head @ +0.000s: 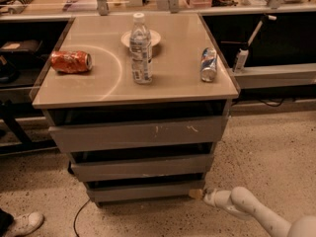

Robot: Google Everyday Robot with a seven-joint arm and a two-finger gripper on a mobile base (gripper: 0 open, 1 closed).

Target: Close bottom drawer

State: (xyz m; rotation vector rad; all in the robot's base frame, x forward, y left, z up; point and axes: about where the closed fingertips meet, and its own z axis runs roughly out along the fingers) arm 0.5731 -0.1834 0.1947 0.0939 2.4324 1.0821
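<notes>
The bottom drawer [143, 190] is the narrowest grey front, lowest of the cabinet's three stacked drawers. It sits pushed in, only slightly proud of the cabinet body. My gripper [196, 194] is low near the floor on the end of the white arm [247, 209]. Its tip touches the drawer front's right end.
Above it are the middle drawer [143, 167] and the top drawer [140, 134] with white scratches. On the cabinet top [98, 90] stand a water bottle [140, 49], a red can on its side [71, 62], a blue can [209, 64] and a plate [154, 35]. A shoe [22, 224] and a cable [79, 216] are on the floor at the left.
</notes>
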